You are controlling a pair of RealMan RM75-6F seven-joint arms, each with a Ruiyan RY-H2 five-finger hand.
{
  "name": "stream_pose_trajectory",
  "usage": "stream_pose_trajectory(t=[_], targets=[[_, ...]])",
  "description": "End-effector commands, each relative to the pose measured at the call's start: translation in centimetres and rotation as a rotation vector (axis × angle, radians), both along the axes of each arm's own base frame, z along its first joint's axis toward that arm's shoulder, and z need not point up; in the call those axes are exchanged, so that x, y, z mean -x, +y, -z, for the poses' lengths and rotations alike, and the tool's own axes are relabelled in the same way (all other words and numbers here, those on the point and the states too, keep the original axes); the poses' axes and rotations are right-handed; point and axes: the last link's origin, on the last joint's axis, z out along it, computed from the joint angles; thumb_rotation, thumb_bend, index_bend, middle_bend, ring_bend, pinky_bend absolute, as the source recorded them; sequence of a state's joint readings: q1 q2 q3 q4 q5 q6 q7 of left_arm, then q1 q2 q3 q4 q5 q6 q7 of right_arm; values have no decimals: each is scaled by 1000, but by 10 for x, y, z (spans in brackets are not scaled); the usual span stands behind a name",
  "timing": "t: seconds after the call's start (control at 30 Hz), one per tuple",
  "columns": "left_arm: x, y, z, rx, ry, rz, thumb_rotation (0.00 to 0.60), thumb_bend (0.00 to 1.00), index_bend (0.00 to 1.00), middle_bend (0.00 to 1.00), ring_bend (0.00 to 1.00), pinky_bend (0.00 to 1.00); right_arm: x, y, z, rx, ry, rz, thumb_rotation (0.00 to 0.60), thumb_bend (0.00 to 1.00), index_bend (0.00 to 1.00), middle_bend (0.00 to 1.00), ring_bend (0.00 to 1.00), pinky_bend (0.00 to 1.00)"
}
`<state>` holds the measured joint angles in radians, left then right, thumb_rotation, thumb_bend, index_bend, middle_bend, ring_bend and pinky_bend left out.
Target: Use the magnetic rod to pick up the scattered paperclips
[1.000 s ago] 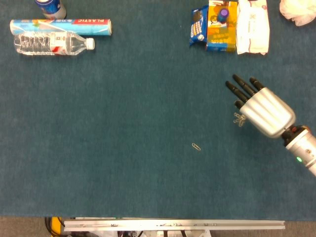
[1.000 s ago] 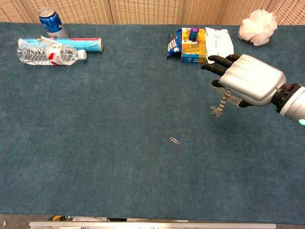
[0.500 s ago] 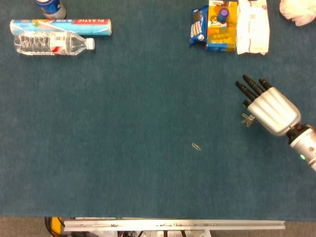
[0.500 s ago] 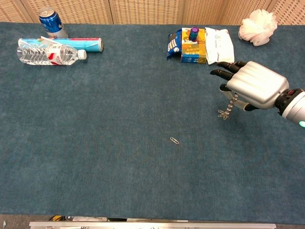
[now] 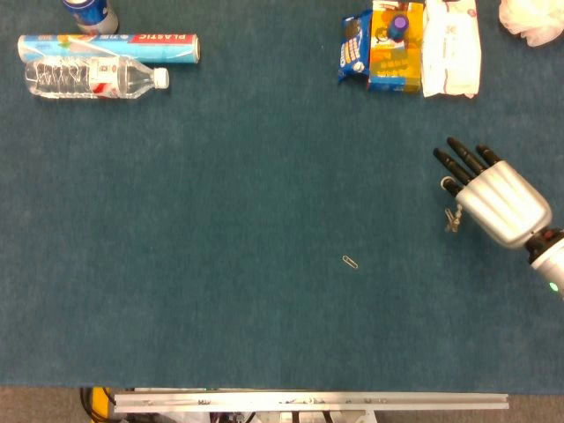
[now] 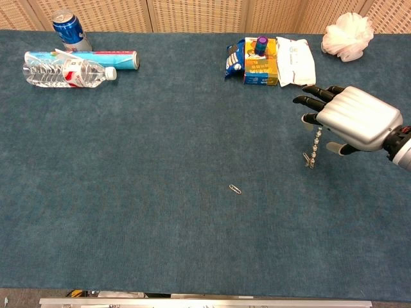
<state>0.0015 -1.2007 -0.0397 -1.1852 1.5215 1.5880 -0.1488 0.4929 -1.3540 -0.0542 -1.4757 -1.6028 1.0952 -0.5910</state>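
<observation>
My right hand (image 5: 498, 198) (image 6: 354, 119) hovers over the right side of the blue table, palm down, and holds a thin magnetic rod (image 6: 315, 138) that hangs below its fingers. A small cluster of paperclips (image 6: 309, 160) (image 5: 452, 219) clings to the rod's lower end. One loose paperclip (image 5: 351, 262) (image 6: 236, 189) lies alone on the cloth near the table's middle, well left of the hand. My left hand shows in neither view.
At the far left lie a water bottle (image 5: 92, 77), a plastic wrap box (image 5: 106, 46) and a blue can (image 6: 68, 29). Snack packs (image 5: 388, 40), a white packet (image 5: 451, 48) and a white puff (image 6: 347, 35) sit at the far right.
My right hand has moved right, away from the loose paperclip, carrying the rod with the clips hanging from it. The loose paperclip has not moved.
</observation>
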Motion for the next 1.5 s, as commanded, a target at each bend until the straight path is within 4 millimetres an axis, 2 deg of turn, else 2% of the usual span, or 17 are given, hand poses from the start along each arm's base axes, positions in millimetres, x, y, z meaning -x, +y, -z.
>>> stream_pose_trajectory(t=[0.03,0.13,0.3,0.53,0.87,1.17,1.5], targets=[[-1,0,0,1,2,2,600,11,478,456,279,457,2,2,-4,6,-7,1,600,176,339,137,1,251],[-3,1,0,1,3,7,600,11,478,456,279,458,2,5,-12,24,-27,-2,600,168,301,137,1,251],[-7,2,0,-3,7,29,600,11,481,460,285,464,4,9,-32,81,-83,-4,600,169,299,138,1,251],[-18,5,2,4,22,90,600,11,489,470,302,474,19,13,-73,211,-150,40,600,170,299,149,1,251],[-36,8,3,14,32,170,600,11,497,477,309,490,42,41,-114,332,-293,69,600,170,299,174,1,251],[-42,9,5,23,45,206,600,11,501,482,312,496,72,69,-126,407,-325,195,600,170,299,174,1,251],[-41,8,8,20,37,208,600,11,501,482,312,496,102,80,-121,418,-340,317,600,170,299,174,1,251]])
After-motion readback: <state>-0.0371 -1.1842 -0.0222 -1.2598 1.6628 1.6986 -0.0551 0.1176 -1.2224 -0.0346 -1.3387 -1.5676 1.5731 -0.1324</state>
